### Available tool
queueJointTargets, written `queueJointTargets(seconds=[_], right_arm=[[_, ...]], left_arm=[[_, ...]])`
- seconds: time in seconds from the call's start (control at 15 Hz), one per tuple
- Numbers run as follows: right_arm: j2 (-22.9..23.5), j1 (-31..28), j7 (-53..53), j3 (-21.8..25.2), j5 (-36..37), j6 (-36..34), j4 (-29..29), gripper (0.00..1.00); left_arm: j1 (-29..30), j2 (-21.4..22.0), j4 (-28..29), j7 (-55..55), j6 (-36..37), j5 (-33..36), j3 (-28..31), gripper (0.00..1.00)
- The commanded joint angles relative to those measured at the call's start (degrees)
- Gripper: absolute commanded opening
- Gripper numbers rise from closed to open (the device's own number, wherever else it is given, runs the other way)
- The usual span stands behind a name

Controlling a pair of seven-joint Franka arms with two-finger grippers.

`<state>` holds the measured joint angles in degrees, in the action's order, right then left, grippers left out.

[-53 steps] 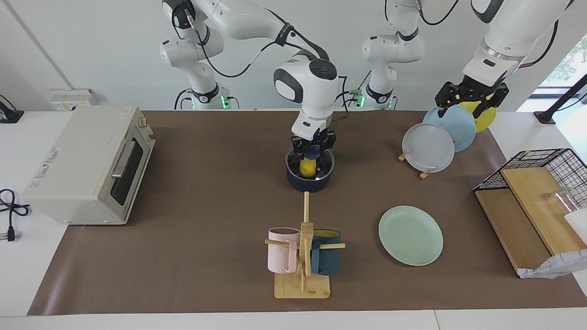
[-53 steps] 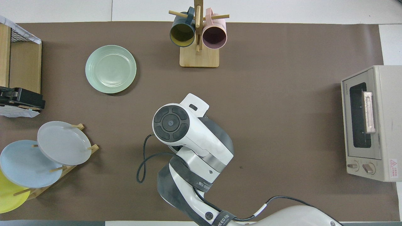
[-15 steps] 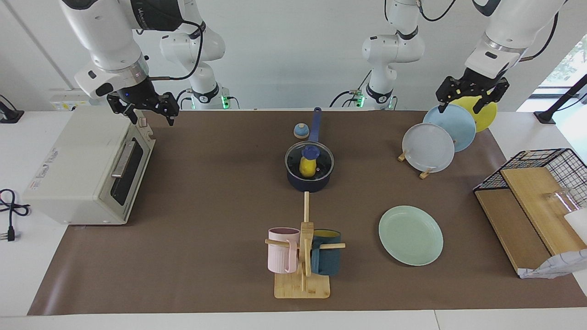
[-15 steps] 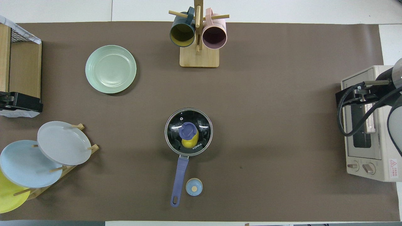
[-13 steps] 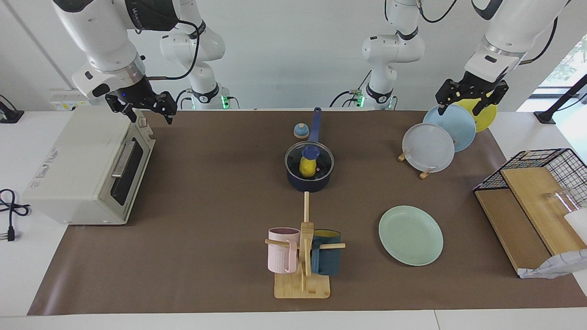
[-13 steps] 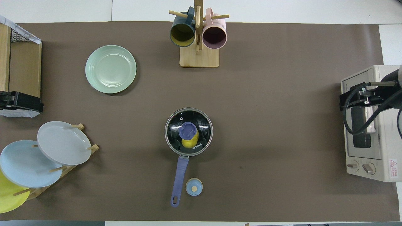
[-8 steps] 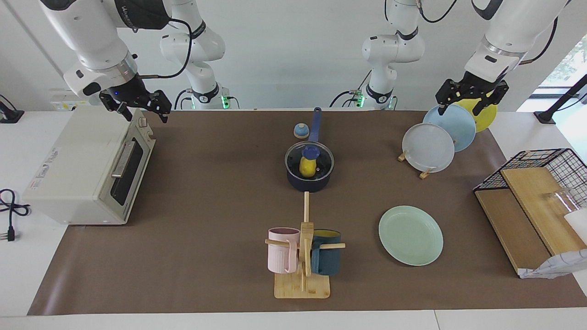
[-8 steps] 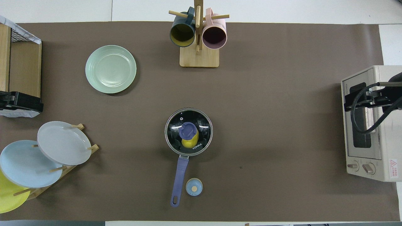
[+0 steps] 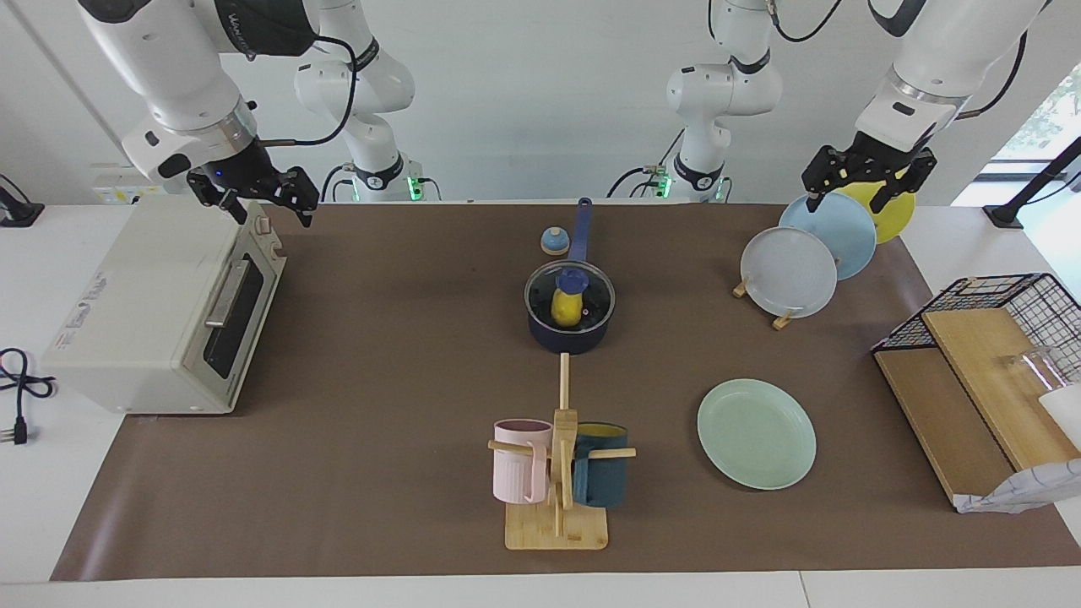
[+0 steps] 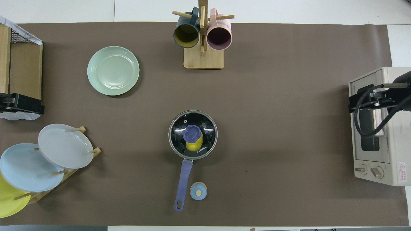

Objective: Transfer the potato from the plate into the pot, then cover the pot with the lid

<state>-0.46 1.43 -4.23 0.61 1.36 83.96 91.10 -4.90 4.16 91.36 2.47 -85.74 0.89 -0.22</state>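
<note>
The potato (image 9: 566, 308) sits inside the pot (image 9: 571, 336), a dark navy saucepan near the middle of the counter (image 9: 405, 355), and shows yellow through the glass. The lid (image 9: 591, 291) rests flat on the pot's rim, its blue knob (image 10: 191, 133) at the centre, covering the potato from above. The pot's long blue handle (image 10: 183, 183) points toward the robots, and a small blue-and-tan bell (image 10: 198, 191) stands just beside the handle's end, apart from it.

The mint-green plate (image 9: 757, 433) lies bare on the counter, farther from the robots than the pot and toward the left arm's end. A wooden mug tree (image 9: 559, 473) with a pink mug (image 9: 520, 460) and a dark blue mug (image 9: 601, 475) stands farther from the robots than the pot, roughly in line with it.

The right gripper (image 9: 255, 201) hangs in the air over the top of the toaster oven (image 9: 160, 304) at the right arm's end of the counter, its fingers spread and holding nothing. The left gripper (image 9: 866, 179) hangs over the rack of standing plates (image 9: 802, 253) (grey-white, light blue and yellow), fingers likewise spread and empty. Both are well apart from the pot.

A wire basket with wooden boards (image 9: 988, 371) sits at the left arm's end of the counter.
</note>
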Motion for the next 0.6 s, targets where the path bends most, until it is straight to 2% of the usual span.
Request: queueJointTargets(seconds=[0.0, 0.53], right_arm=[[-0.8, -2.0, 1.0, -0.6, -1.2, 0.2, 1.1, 1.00], [0.0, -2.0, 1.0, -0.3, -1.1, 0.1, 0.8, 1.00]], left_arm=[[0.0, 0.4, 0.7, 0.0, -0.1, -0.8, 0.1, 1.00], [0.1, 0.4, 0.7, 0.0, -0.4, -1.3, 0.1, 1.00]])
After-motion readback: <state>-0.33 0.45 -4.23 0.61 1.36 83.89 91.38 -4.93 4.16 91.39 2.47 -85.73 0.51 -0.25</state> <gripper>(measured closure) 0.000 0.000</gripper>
